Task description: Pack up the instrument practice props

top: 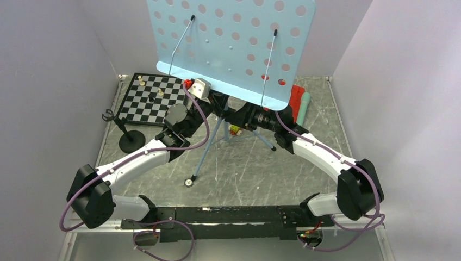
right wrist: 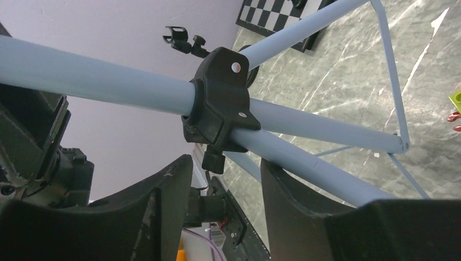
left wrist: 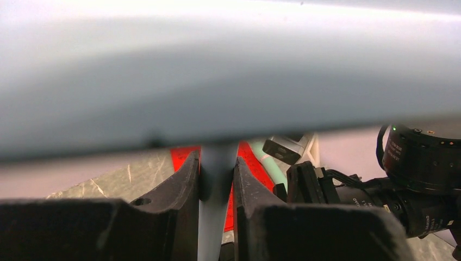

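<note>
The light blue perforated music stand (top: 234, 38) stands upright on its tripod at mid-table. My left gripper (left wrist: 217, 163) is shut on its light blue pole (left wrist: 215, 217) just under the plate, and is half hidden by that plate in the top view (top: 216, 101). My right gripper (right wrist: 225, 163) is open at the tripod's black collar (right wrist: 220, 103), whose small knob (right wrist: 215, 162) hangs between the fingertips; a leg tube (right wrist: 326, 174) passes behind the right finger. Red sheet-music pages (top: 296, 99) and the mint-green microphone (top: 304, 106) lie at the back right. The black mic stand (top: 131, 140) stands left.
A chessboard (top: 152, 98) with a few pieces lies at the back left. A small multicoloured block toy (top: 235, 130) sits under the tripod legs (top: 204, 157). Grey walls close in the left, right and back sides.
</note>
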